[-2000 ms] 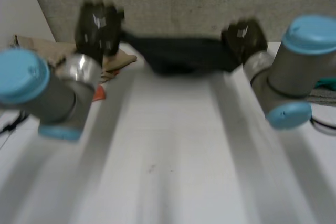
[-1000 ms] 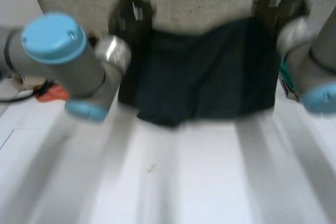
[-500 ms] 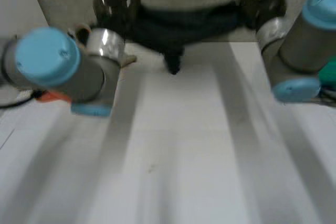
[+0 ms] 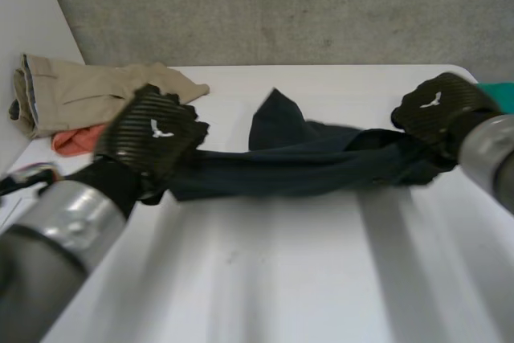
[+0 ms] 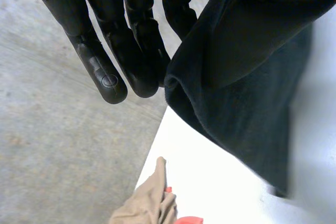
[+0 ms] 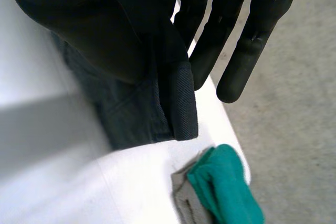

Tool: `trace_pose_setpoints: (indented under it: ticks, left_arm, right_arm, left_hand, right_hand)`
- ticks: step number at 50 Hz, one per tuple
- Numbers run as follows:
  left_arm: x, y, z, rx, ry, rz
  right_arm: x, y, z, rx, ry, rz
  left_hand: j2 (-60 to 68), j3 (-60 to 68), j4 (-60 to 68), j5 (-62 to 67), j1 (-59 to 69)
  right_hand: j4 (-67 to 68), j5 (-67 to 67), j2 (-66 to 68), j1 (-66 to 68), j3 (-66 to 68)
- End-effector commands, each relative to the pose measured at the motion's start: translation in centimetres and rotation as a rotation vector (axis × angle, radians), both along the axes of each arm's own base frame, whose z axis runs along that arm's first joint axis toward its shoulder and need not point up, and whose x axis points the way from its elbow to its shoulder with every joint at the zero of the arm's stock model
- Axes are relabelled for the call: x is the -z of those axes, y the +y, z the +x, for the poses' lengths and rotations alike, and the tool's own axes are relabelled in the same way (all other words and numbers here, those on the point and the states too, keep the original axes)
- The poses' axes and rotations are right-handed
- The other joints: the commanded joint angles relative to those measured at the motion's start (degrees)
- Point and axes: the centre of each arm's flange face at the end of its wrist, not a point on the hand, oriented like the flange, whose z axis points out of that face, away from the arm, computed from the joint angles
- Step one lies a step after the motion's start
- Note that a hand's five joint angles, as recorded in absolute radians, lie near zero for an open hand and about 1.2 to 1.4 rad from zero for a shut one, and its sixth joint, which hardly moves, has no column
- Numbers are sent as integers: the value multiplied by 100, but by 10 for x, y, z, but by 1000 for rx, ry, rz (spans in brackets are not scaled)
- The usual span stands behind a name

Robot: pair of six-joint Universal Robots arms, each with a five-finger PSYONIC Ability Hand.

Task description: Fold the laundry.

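Left hand (image 4: 152, 138), right hand (image 4: 438, 106) gripping dark garment (image 4: 305, 162), white table (image 4: 305, 279), grey floor (image 4: 281, 6)

Left hand (image 4: 151, 140), right hand (image 4: 438, 108): straight-fingered pinches.

1. I can read no words, letters or numbers in any of my views; the dark cloth (image 4: 305, 162) shows no legible tag or print.
2. The back of the left hand (image 4: 152, 138) bears a small white emblem, shaped like a bird with spread wings. It is a sign only, with no lettering I can make out.
3. The back of the right hand (image 4: 438, 106) bears the same white winged emblem.
4. In the left wrist view, one of the fingertips (image 5: 109, 81) bears a small round ring mark, with nothing written in it.
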Motion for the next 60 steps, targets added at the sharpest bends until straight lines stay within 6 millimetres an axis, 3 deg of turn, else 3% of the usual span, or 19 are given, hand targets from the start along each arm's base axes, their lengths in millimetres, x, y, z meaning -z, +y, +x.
trace_pose_setpoints:
  ticks: [1,5,10,16,17,21,22,24,25,27,28,31,33,38,45,48,53,54,60]
  left_arm:
    - [-22,2,7,-35,70,-13]
    - [15,-22,-5,-71,-10,95]
    - [60,-56,-27,-82,-90,194]
    - [71,-105,-56,-87,-67,160]
    - [65,-113,-61,-88,-47,133]
    - [-3,-153,-82,-113,124,-112]
    - [-41,-162,-85,-118,231,-243]
    - [-76,-168,-88,-115,335,-383]
    - [-109,-169,-89,-109,437,-537]
    - [-134,-167,-86,-108,522,-655]
    - [-166,-159,-78,-109,612,-786]
    - [-200,-145,-66,-110,696,-907]
    - [-199,-148,-64,-118,682,-894]
    - [-167,-161,-63,-156,594,-757]
    - [-87,-170,-67,-164,442,-550]
    - [-41,-171,-64,-177,363,-439]
    - [32,-157,-58,-174,232,-258]
    - [58,-148,-55,-174,182,-196]
    - [104,-115,-42,-167,73,-51]
  right_arm:
    - [-17,15,-3,-42,-20,-23]
    - [10,-1,2,-34,11,63]
    - [62,-34,12,-3,78,208]
    - [71,-67,28,27,20,148]
    - [66,-74,31,32,-2,112]
    - [16,-112,45,57,-162,-148]
    - [-14,-123,50,58,-250,-274]
    - [-44,-130,53,50,-349,-404]
    - [-73,-135,56,35,-438,-530]
    - [-96,-137,58,19,-509,-651]
    - [-115,-137,59,-2,-560,-756]
    - [-144,-133,55,-15,-620,-904]
    - [-148,-132,56,-18,-617,-915]
    - [-125,-138,65,-21,-568,-823]
    - [-51,-138,96,-57,-482,-586]
    - [-8,-142,101,-64,-427,-473]
    - [68,-143,105,-84,-330,-286]
    - [88,-140,103,-77,-301,-226]
    - [127,-117,86,-59,-166,-19]
  left_hand:
    - [1141,1169,1104,1183,1449]
    - [1141,1169,1104,1183,1449]
    - [1141,1169,1104,1183,1449]
    - [1141,1169,1104,1183,1449]
    - [1141,1169,1104,1183,1449]
    - [1141,1169,1104,1183,1449]
    - [1141,1169,1104,1183,1449]
    - [1141,1169,1104,1183,1449]
    - [1141,1169,1104,1183,1449]
    - [1141,1169,1104,1183,1449]
    - [1141,1169,1104,1183,1449]
    - [1141,1169,1104,1183,1449]
    - [1141,1169,1104,1183,1449]
    - [1141,1169,1104,1183,1449]
    - [1141,1169,1104,1183,1449]
    - [1141,1169,1104,1183,1449]
    - [1141,1169,1104,1183,1449]
    - [1141,1169,1104,1183,1449]
    - [1141,1169,1104,1183,1449]
  right_hand:
    - [1138,1214,1310,1448,1188]
    - [1138,1214,1310,1448,1188]
    - [1138,1214,1310,1448,1188]
    - [1138,1214,1310,1448,1188]
    - [1138,1214,1310,1448,1188]
    - [1138,1214,1310,1448,1188]
    - [1138,1214,1310,1448,1188]
    - [1138,1214,1310,1448,1188]
    - [1138,1214,1310,1448,1188]
    - [1138,1214,1310,1448,1188]
    - [1138,1214,1310,1448,1188]
    - [1138,1214,1310,1448,1188]
    - [1138,1214,1310,1448,1188]
    - [1138,1214,1310,1448,1188]
    - [1138,1214,1310,1448,1188]
    - [1138,1214,1310,1448,1188]
    - [1138,1214,1310,1448,1188]
    - [1138,1214,1310,1448,1188]
    - [1138,1214,1310,1448,1188]
